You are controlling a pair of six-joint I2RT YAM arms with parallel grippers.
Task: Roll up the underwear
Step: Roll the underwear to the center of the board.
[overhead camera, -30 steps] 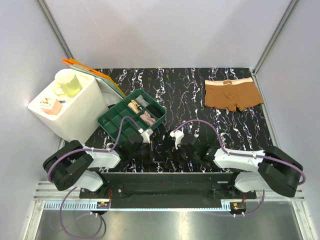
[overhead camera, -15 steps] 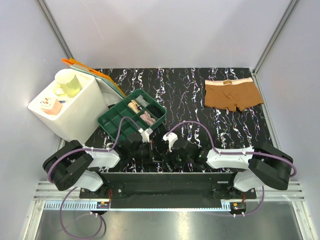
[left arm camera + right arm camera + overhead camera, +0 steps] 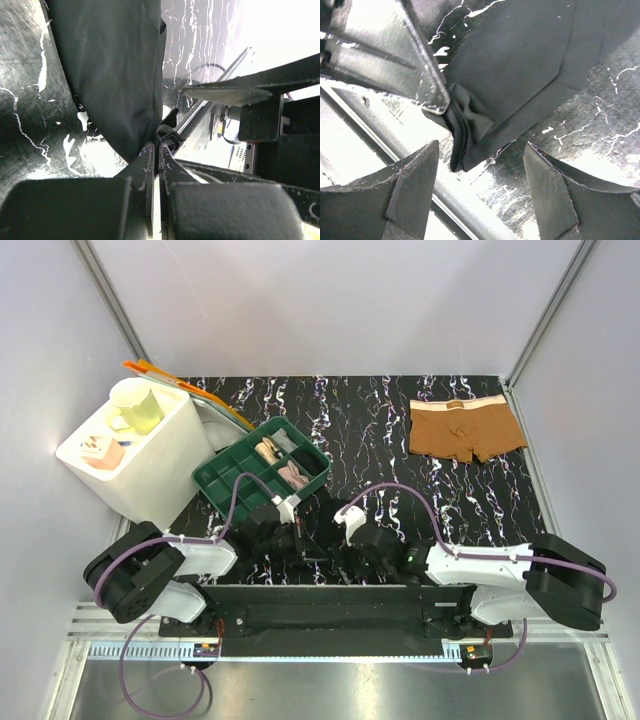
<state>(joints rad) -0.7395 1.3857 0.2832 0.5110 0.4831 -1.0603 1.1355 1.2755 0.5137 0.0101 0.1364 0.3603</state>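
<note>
The black underwear [image 3: 110, 75] lies at the table's near edge between the two arms; the top view barely shows it against the dark marbled table [image 3: 400, 480]. My left gripper [image 3: 156, 147] is shut on its bunched edge at the table's front rim. My right gripper [image 3: 482, 150] is open just above that same folded corner of the black underwear [image 3: 520, 60], with a jaw on either side and nothing held. In the top view, the left gripper [image 3: 298, 538] and the right gripper [image 3: 342, 540] sit close together. The brown underwear [image 3: 465, 430], with a pale waistband, lies flat at the far right.
A green compartment tray [image 3: 215, 485] holding small items sits just behind the left gripper. A white bin [image 3: 160, 470] with a yellow cup [image 3: 135, 405] stands at the left, with flat orange and grey boards [image 3: 205, 405] behind it. A metal rail [image 3: 370, 150] runs along the table's front edge.
The right arm turned a little, its gripper now over the black underwear's corner beside the left gripper. The left arm has hardly moved.
</note>
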